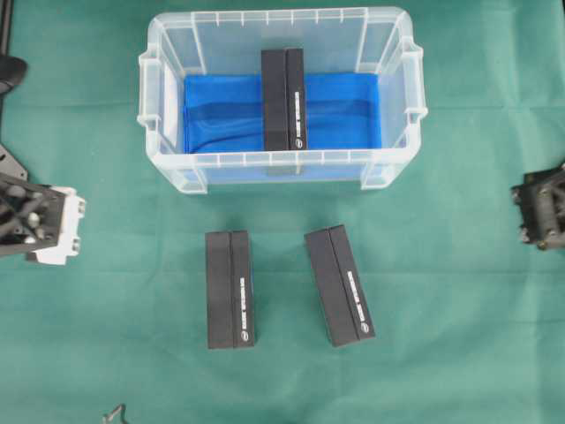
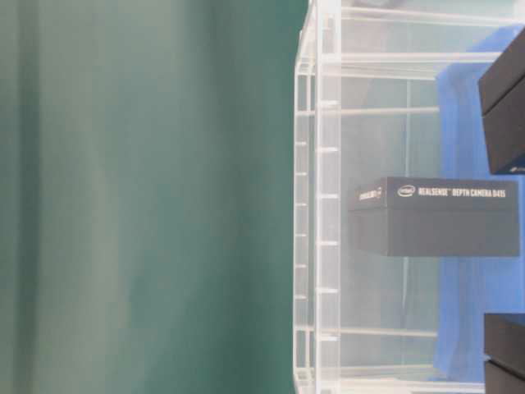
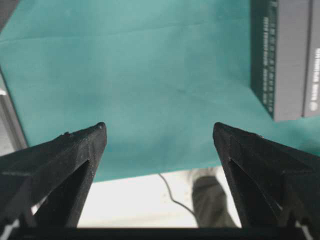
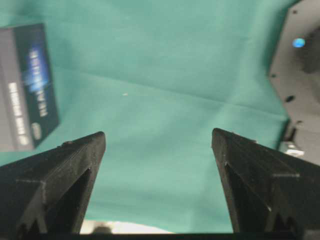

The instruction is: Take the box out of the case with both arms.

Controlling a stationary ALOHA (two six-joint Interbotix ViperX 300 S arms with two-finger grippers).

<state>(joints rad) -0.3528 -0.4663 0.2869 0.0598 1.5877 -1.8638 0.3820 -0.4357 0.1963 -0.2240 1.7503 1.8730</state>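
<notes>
Black RealSense box (image 1: 282, 99) sits in the middle of my clear case (image 1: 168, 97), on the blue lining, long axis running from the near wall to the far one. Both my grippers are spread wide with nothing in them: left gripper (image 3: 159, 131) off to the left edge, right gripper (image 4: 158, 134) off to the right, both well above the table. Neither's really closer, so I'd guess they come in from opposite long sides. Two more boxes (image 1: 229, 289) lie on the green cloth (image 1: 106, 336) out front.

Left tool (image 3: 159, 131), 2 black fingers (image 3: 75, 150) spread wide above green cloth (image 3: 140, 70), dark box (image 3: 287, 55) top right.
</notes>
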